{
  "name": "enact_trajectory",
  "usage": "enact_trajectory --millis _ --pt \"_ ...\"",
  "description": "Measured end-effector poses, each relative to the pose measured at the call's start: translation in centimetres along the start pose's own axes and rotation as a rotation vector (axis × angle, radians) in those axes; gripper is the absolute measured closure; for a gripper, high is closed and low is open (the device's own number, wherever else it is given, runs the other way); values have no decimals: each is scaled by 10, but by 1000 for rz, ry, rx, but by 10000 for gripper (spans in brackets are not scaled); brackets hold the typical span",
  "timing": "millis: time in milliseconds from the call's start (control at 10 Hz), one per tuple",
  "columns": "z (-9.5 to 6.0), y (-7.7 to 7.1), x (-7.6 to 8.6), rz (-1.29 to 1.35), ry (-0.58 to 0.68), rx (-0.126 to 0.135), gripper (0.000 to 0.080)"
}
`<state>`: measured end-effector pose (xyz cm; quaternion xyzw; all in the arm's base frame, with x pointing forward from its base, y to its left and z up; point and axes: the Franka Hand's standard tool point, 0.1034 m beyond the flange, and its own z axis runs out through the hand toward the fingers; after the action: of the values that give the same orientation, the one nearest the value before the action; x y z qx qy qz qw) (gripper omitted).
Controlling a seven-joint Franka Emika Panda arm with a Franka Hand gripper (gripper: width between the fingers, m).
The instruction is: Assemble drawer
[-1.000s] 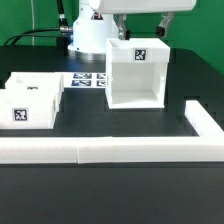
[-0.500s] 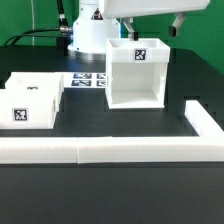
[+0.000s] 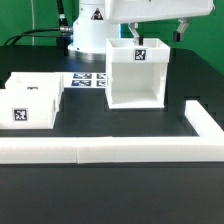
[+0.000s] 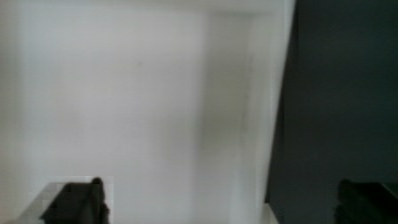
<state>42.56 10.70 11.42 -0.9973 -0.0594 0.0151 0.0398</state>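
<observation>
The gripper [image 3: 158, 31] is being held just above the top of the housing [image 3: 135, 78]. Its fingers [image 4: 75, 201] are being spread wide, and nothing is being gripped: only white surface and dark table are being seen below them. The two small trays [image 3: 28, 105] are lying loose, well apart from the gripper toward the exterior view's left, left of the marker board [image 3: 90, 80]. By this evidence the assembly is barely being begun. Neither tray is being seated in the housing, so both insertions are being left to do.
</observation>
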Motion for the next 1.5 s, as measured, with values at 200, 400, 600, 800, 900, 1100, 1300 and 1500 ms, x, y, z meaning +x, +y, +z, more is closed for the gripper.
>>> enact_trajectory --millis 200,400,600,800,900,1100,1300,1500 --pt "8 -6 -7 3 4 -2 150" --pt "14 -5 -12 3 -3 -4 150" --pt "14 -5 -12 2 -2 -3 259" --pt "14 -5 -12 2 -3 -3 580" --pt "14 -5 -12 2 -3 -3 580" --pt "13 -5 -11 1 1 -4 761" --pt "13 -5 -11 2 2 -4 761" --pt "13 -5 -11 2 2 -4 761"
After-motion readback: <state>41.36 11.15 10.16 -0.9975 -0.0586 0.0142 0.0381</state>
